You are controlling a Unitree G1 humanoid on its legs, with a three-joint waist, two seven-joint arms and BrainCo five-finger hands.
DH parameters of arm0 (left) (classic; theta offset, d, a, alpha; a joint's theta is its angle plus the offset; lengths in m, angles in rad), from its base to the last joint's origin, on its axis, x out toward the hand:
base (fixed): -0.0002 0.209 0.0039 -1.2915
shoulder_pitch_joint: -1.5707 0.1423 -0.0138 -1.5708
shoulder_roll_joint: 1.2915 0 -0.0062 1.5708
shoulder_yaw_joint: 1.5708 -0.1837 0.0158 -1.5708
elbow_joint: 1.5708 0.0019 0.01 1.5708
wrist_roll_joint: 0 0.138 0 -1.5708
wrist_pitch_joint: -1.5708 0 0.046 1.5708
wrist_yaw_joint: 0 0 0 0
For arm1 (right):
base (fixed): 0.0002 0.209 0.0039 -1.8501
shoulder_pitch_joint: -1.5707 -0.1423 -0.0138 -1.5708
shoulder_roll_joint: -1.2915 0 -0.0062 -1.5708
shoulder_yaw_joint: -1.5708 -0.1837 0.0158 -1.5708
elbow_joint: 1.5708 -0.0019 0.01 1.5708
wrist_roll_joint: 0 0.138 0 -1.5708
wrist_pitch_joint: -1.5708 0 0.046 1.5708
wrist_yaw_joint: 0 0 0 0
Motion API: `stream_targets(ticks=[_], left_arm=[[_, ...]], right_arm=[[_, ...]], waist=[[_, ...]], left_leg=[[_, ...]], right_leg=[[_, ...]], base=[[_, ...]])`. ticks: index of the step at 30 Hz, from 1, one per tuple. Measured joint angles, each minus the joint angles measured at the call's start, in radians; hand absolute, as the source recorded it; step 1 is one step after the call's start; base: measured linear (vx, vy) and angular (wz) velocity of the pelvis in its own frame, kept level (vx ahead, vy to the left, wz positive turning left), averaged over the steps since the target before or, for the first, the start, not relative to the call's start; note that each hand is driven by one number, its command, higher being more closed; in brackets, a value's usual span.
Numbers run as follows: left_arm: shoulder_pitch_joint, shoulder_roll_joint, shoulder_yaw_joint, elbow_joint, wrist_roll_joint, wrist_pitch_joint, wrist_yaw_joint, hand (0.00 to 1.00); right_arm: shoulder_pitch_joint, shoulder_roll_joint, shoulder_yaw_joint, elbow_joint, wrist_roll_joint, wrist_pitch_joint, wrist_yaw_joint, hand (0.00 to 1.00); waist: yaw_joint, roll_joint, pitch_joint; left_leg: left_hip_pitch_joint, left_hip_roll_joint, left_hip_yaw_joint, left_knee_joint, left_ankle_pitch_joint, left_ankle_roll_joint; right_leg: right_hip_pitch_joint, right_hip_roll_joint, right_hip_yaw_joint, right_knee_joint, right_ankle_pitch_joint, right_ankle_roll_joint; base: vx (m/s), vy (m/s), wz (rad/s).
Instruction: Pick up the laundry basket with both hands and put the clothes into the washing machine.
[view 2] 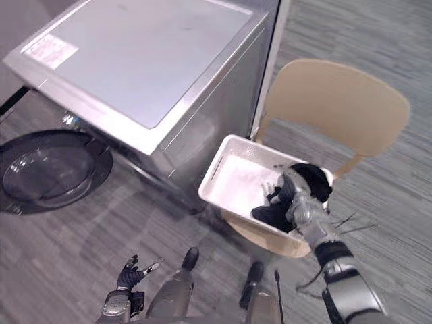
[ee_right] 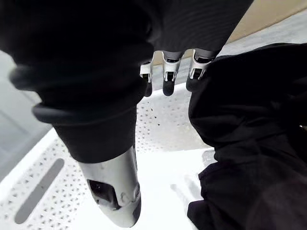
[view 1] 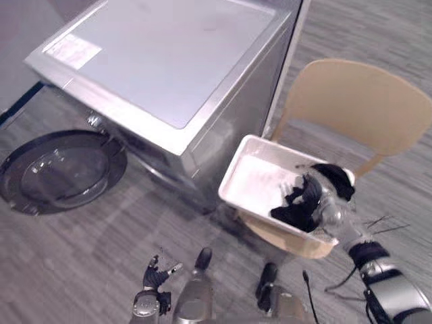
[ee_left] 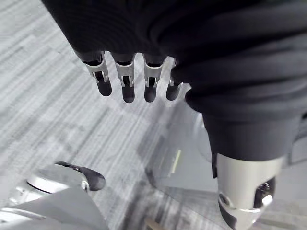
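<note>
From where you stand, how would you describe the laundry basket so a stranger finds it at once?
Start at the big silver washing machine; beside it stands a tan chair. On its seat sits the laundry basket: white, rectangular, perforated, with black clothes heaped at one end.

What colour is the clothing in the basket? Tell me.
Black; the clothing shows best in the right wrist view.

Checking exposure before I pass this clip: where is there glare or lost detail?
Left eye view: white basket floor washed out, black clothes one dark mass, washing machine door glass reflecting light. Right wrist view: basket floor glares past the right hand.
</note>
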Motion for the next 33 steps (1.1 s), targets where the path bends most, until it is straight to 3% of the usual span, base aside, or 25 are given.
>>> stream_targets(ticks=[3, 8, 15, 19, 20, 25, 29, 33], left_arm=[[-0.032, -0.001, -0.007, 0.014, -0.002, -0.001, 0.017, 0.00], [-0.079, -0.004, -0.009, 0.013, -0.022, -0.017, 0.036, 0.00], [-0.142, -0.015, -0.032, 0.014, -0.042, -0.020, 0.039, 0.00], [-0.199, -0.026, -0.069, 0.012, -0.047, -0.020, 0.038, 0.00], [-0.209, -0.027, -0.071, 0.013, -0.053, -0.021, 0.038, 0.00], [-0.267, -0.053, -0.076, 0.011, -0.084, -0.020, 0.039, 0.00], [-0.282, -0.073, -0.077, 0.009, -0.088, -0.019, 0.036, 0.00], [-0.283, -0.075, -0.095, 0.008, -0.088, -0.019, 0.034, 0.00]], right_arm=[[-0.088, -0.044, 0.000, 0.122, -0.034, 0.044, -0.032, 0.00], [-0.173, -0.069, 0.000, 0.236, -0.071, 0.100, -0.044, 0.00], [-0.266, -0.084, -0.007, 0.329, -0.070, 0.119, -0.041, 0.00], [-0.298, -0.086, -0.027, 0.359, -0.069, 0.136, -0.028, 0.00], [-0.307, -0.086, -0.028, 0.362, -0.068, 0.140, -0.025, 1.00], [-0.380, -0.085, -0.024, 0.371, -0.026, 0.181, -0.023, 1.00], [-0.406, -0.078, -0.008, 0.325, 0.038, 0.181, -0.004, 1.00], [-0.401, -0.038, 0.000, 0.287, 0.170, 0.162, -0.001, 1.00]], waist=[[0.019, 0.014, 0.047], [0.020, 0.016, 0.099], [0.032, 0.014, 0.157], [0.044, 0.015, 0.160], [0.044, 0.015, 0.165], [0.045, 0.012, 0.180], [0.044, 0.011, 0.180], [0.039, 0.010, 0.181]], left_leg=[[-0.026, -0.015, -0.017, -0.033, 0.040, 0.012], [-0.063, -0.026, -0.034, -0.087, 0.099, 0.016], [-0.117, -0.044, -0.040, -0.099, 0.131, 0.007], [-0.158, -0.046, -0.052, -0.138, 0.156, 0.002], [-0.159, -0.047, -0.052, -0.146, 0.161, 0.002], [-0.179, -0.062, -0.047, -0.164, 0.173, -0.003], [-0.178, -0.059, -0.029, -0.164, 0.172, -0.003], [-0.166, -0.051, -0.018, -0.164, 0.172, -0.003]], right_leg=[[-0.038, -0.021, -0.002, 0.010, 0.014, 0.006], [-0.107, -0.052, -0.010, 0.051, 0.020, 0.012], [-0.196, -0.082, 0.002, 0.108, 0.019, 0.012], [-0.263, -0.101, -0.002, 0.147, 0.004, 0.011], [-0.271, -0.102, -0.001, 0.156, -0.001, 0.013], [-0.331, -0.137, 0.012, 0.229, -0.036, 0.016], [-0.346, -0.137, 0.029, 0.242, -0.041, 0.013], [-0.343, -0.128, 0.040, 0.241, -0.041, 0.012]], base=[[-0.15, 0.019, 0.16], [-0.08, -0.015, 0.12], [-0.02, -0.044, 0.02], [-0.03, -0.082, 0.08], [-0.05, -0.109, 0.13], [-0.05, -0.092, 0.08], [-0.03, -0.091, -0.10], [0.00, -0.092, -0.11]])
